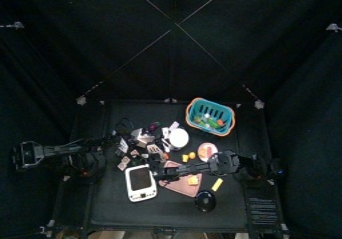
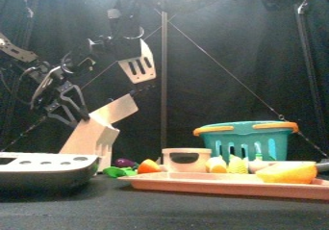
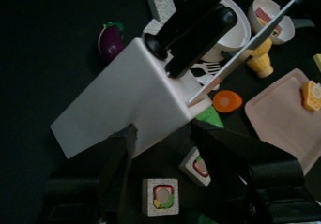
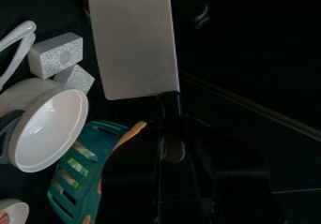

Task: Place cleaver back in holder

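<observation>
Above holder [image 2: 100, 130], gripped cleaver [image 2: 138, 63]

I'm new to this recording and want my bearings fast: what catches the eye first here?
The cleaver stands out first: the right gripper holds it blade-down in the air above the white knife holder, not yet in a slot. The holder sits tilted at the table's left, with the left gripper close beside it. To the right lie a pink tray of toy food and a teal basket.
</observation>
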`<move>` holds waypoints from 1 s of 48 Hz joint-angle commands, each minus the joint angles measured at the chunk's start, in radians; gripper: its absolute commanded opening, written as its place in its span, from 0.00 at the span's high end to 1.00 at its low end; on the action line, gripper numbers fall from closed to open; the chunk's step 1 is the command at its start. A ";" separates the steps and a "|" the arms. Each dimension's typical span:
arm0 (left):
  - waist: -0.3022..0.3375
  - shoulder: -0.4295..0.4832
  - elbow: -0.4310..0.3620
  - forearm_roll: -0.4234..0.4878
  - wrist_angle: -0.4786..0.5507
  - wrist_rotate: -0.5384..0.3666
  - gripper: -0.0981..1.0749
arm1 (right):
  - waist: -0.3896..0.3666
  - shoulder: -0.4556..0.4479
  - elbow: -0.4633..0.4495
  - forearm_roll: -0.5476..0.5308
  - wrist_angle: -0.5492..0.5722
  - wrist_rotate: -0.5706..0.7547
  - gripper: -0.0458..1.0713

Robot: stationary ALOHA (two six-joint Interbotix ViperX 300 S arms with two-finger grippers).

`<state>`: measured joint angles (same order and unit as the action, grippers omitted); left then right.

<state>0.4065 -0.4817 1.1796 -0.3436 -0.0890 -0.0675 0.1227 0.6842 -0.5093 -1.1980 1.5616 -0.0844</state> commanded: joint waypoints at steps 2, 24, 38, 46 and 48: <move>-0.006 0.021 -0.031 -0.002 -0.009 -0.002 0.18 | -0.002 -0.028 -0.025 -0.009 -0.014 0.003 0.48; -0.006 0.021 -0.034 -0.003 -0.009 -0.002 0.18 | -0.002 -0.035 -0.028 -0.046 -0.023 0.003 0.48; -0.006 0.021 -0.034 -0.002 -0.009 -0.002 0.18 | -0.002 -0.032 -0.048 -0.057 -0.072 0.006 0.48; -0.006 0.021 -0.032 -0.002 -0.009 -0.002 0.18 | -0.002 -0.028 -0.049 -0.055 -0.098 0.008 0.48; -0.006 0.021 -0.034 -0.002 -0.009 -0.002 0.18 | -0.002 -0.026 -0.048 -0.055 -0.101 0.008 0.48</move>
<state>0.4080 -0.4617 1.1674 -0.3436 -0.0951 -0.0675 0.1227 0.6857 -0.5262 -1.2456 1.4757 -0.0859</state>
